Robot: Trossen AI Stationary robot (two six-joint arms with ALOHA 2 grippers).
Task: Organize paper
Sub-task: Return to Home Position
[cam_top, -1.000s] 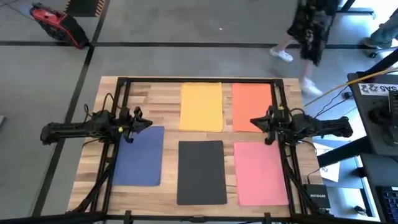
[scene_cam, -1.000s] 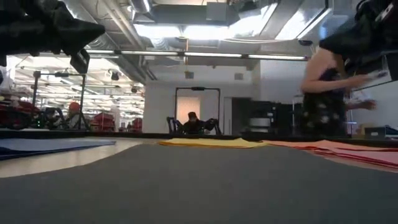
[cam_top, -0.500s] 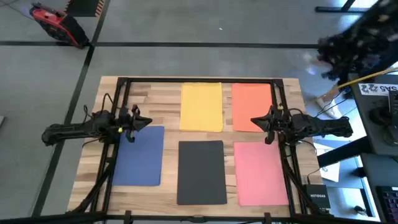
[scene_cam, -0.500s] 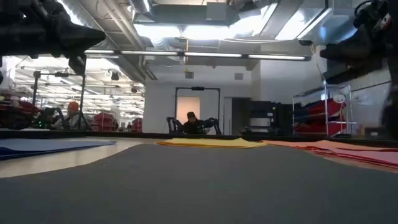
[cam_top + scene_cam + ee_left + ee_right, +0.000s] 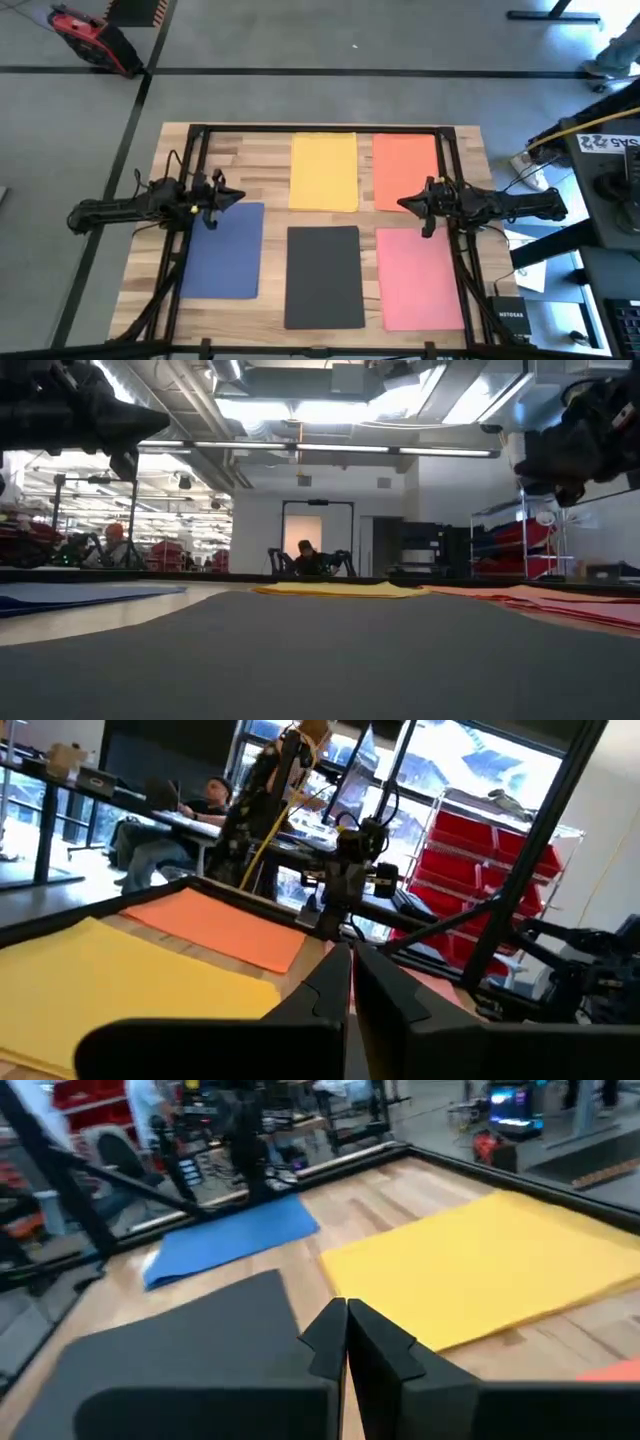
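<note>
The paper (image 5: 323, 172) is lying in 5 colour piles on the bench (image 5: 260, 160) — 2 in one row, 3 in the other. The left pincer (image 5: 232, 197) and right pincer (image 5: 408, 203) are hanging pressed together, empty, near pile edges; when homing, you should be lifting them first — no brushing sheets.

Table (image 5: 250, 160), paper in two rows.
Far row: far-centre stack (image 5: 323, 172), far-right stack (image 5: 405, 165), just beside each other.
Near row: near-left stack (image 5: 222, 255), near-centre stack (image 5: 323, 277), near-right stack (image 5: 420, 278), apart.
Left gripper (image 5: 238, 197) above near-left stack's far edge; right gripper (image 5: 402, 203) above far-right stack's near edge.
</note>
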